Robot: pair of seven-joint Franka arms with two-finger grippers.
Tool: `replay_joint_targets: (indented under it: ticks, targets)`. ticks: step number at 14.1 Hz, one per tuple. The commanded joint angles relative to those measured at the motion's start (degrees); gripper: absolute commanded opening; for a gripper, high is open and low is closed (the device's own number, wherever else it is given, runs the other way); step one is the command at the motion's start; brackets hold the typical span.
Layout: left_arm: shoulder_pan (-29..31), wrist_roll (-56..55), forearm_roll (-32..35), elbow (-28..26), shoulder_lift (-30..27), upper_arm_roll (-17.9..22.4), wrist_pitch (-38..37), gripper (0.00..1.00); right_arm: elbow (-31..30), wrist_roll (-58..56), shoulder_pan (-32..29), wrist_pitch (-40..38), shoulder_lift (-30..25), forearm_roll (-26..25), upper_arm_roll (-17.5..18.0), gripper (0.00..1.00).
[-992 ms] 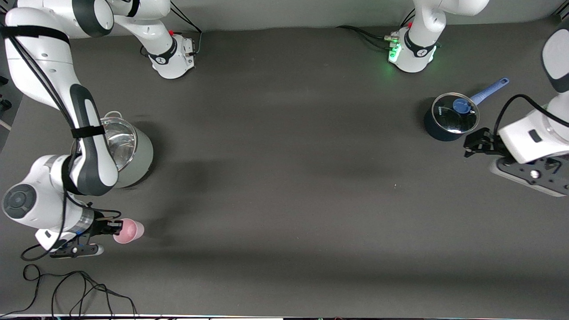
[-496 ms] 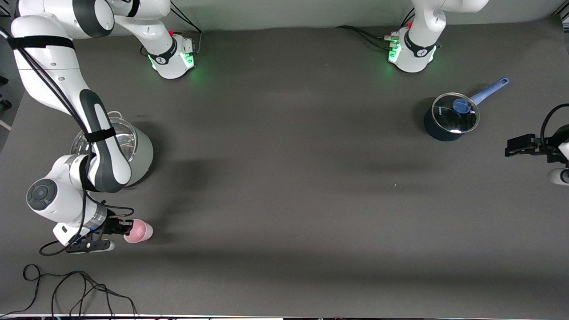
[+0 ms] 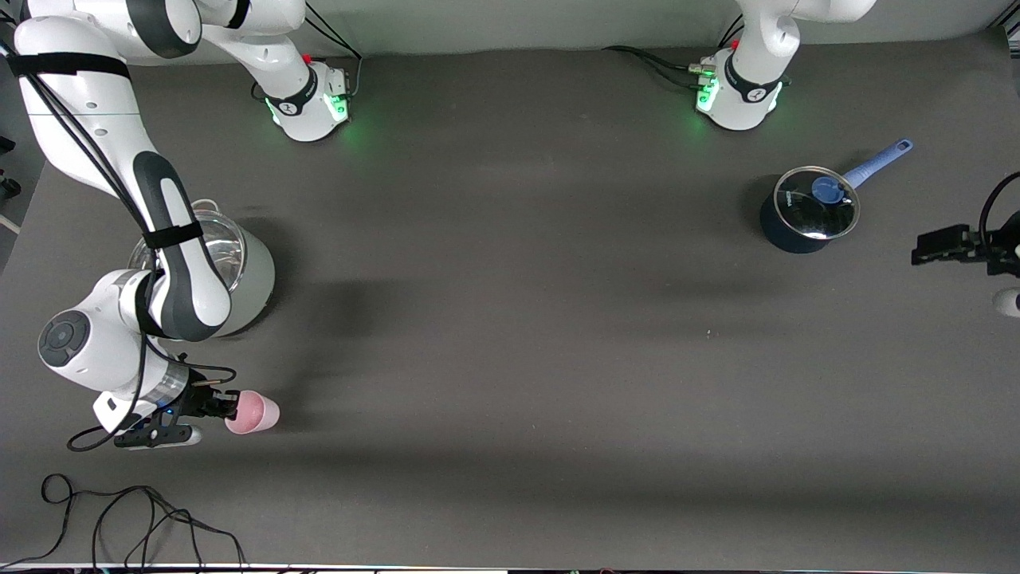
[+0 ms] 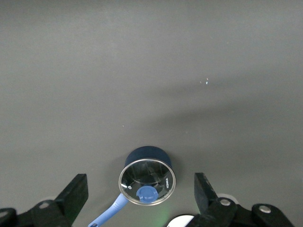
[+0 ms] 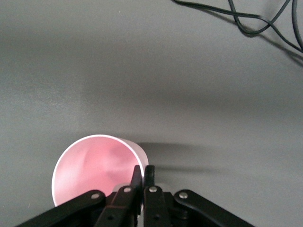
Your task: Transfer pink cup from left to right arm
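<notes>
The pink cup (image 3: 253,412) is held by its rim in my right gripper (image 3: 225,405), low over the table near the right arm's end. In the right wrist view I look into the cup's mouth (image 5: 92,165), and the right gripper (image 5: 143,174) is shut, pinching the cup's wall. My left gripper (image 3: 934,245) is open and empty at the left arm's end of the table, beside the blue pot. In the left wrist view the left gripper (image 4: 139,187) has its jaws wide apart with nothing between them.
A blue pot with a glass lid and blue handle (image 3: 809,213) stands near the left arm's end; it also shows in the left wrist view (image 4: 147,175). A large steel pot (image 3: 227,267) stands under the right arm. Black cables (image 3: 127,514) lie near the front corner.
My right gripper has carried the pink cup a little toward the table's middle. My left arm has drawn back from beside the blue pot toward the table's end.
</notes>
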Motion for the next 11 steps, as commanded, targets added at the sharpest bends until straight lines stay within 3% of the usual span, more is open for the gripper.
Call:
replay_joint_targets:
  ticks: [1, 8, 9, 11]
  targets:
    - [-1.0, -1.3, 1.2, -1.8, -2.0, -0.4, -0.7, 1.00, -2.9, -1.6, 0.2, 0.8, -1.9, 1.4, 0.0, 0.00]
    - [0.9, -0.6, 1.4, -5.1, -3.6, -0.6, 0.4, 1.00, -3.5, -1.0, 0.2, 0.4, -1.5, 1.4, -0.1, 0.00]
    - [3.0, -0.6, 1.4, -5.0, -3.8, -2.6, 0.4, 1.00, -3.5, -1.0, 0.2, 0.4, -1.4, 1.4, -0.1, 0.00]
    - [9.3, -0.9, 3.8, -5.2, -4.9, -10.8, 0.8, 1.00, -3.4, -1.2, 0.1, 0.4, -1.2, 1.4, -0.1, 0.00]
